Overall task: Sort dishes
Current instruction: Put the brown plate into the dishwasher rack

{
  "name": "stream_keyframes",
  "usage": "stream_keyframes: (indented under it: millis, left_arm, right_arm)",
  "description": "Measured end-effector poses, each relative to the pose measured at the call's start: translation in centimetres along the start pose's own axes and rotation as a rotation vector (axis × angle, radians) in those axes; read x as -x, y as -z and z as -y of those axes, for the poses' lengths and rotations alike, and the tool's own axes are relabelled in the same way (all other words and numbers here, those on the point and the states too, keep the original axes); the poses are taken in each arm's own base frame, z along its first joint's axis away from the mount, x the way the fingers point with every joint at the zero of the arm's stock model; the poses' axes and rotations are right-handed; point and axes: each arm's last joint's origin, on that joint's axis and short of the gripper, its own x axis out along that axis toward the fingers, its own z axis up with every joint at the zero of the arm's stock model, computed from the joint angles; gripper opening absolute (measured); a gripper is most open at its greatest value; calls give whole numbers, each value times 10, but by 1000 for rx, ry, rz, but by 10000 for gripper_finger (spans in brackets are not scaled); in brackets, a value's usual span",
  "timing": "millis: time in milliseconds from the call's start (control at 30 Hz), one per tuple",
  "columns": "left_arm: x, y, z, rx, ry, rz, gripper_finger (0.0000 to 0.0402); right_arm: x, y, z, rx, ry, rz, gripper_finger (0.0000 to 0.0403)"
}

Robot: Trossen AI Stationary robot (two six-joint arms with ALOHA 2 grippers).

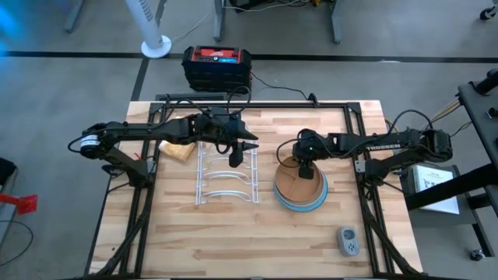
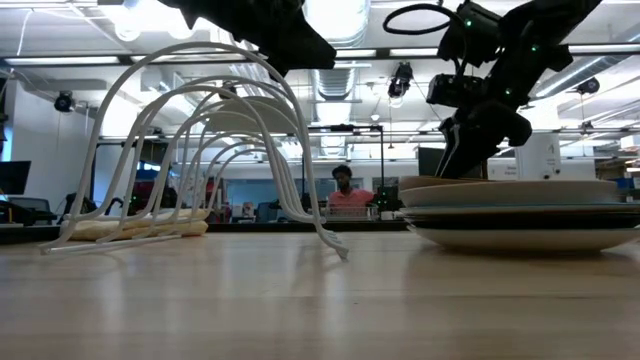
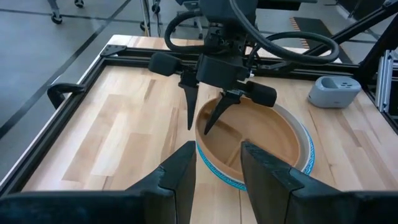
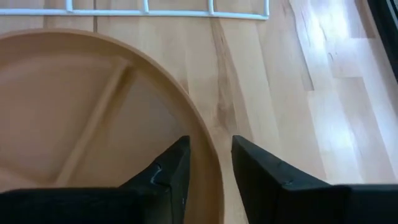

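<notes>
A: Where are the dishes?

B: Stacked in one pile on the right half of the surface [image 1: 233, 241], just right of the white wire rack [image 1: 226, 183]. On top sits the brown wooden divided plate [image 1: 299, 187], with a light blue plate [image 1: 305, 205] showing its rim beneath it. From table height the stack [image 2: 520, 210] reads as several layers, a pale plate at the bottom.

A: And the right end effector?

B: The right end effector [image 1: 306, 169] is down at the far-left edge of the wooden plate. Its fingers [image 4: 171, 171] stand apart and straddle the rim, one inside the plate and one outside over bare wood (not clamped on it, as the wrist camera shows a gap either side of the rim).

A: The left one?

B: The left end effector [image 1: 236, 158] hangs above the rack, pointing toward the stack. Its fingers [image 3: 180, 171] are spread, holding nothing.

A: Anything else on the surface?

B: A tan waffle-textured block [image 1: 177, 150] lies left of the rack, under the left arm, and a small grey device [image 1: 348, 241] sits near the front right corner. A person [image 2: 343, 190] shows far off in the room behind
</notes>
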Motion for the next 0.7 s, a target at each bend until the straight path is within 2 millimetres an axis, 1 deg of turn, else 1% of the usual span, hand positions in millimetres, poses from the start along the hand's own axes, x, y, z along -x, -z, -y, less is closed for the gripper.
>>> stream_keyframes:
  millis: [233, 533, 700]
  left_arm:
    - [0, 0, 0, -1, 0, 0, 116]
    - [0, 0, 0, -8, 0, 1, 116]
    - [0, 0, 0, -8, 0, 1, 116]
  right_arm:
    - [-3, 5, -1, 21, -2, -12, 68]
    - [-3, 5, -2, 62, -3, -5, 10]
    - [-3, 5, -1, 76, 0, -4, 4]
